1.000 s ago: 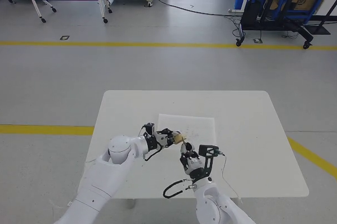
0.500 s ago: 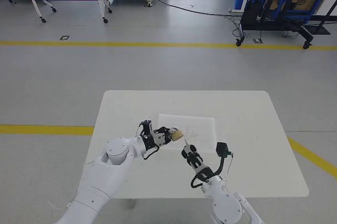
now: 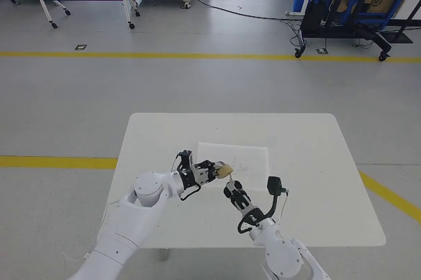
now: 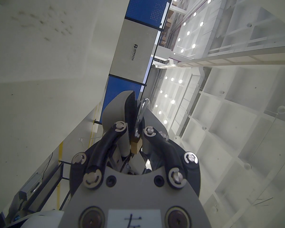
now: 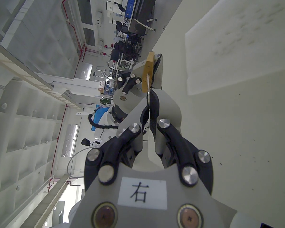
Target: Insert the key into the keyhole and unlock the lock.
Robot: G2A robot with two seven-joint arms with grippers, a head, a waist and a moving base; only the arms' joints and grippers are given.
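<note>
Lock: the small brass padlock with a silver shackle (image 5: 148, 71) is held up off the white table (image 3: 308, 140), over its near-middle just in front of a white foam pad (image 3: 249, 154). The brass end is turned toward the other arm, probably so the keyhole is exposed.
Left gripper (image 4: 139, 106): its fingers are clenched on the shackle with the brass body hanging free of them. I'd judge this leaves the body's end unobstructed and steadies the lock against a push.
Key: the thin silver key (image 5: 147, 93) is seen edge-on, its blade pointing straight at the padlock and its tip against the brass body. I cannot tell whether it has entered the keyhole.
Right gripper (image 5: 149, 100): its fingers are pinched on the key's head, lined up along the blade — a hold suited to pushing in and then twisting.
Change: a second ago the right arm's wrist lay bent close beside the lock. It has since swung out and straightened behind the key, and over the last half second the key end crept closer to the padlock. The left gripper and lock have barely shifted.
</note>
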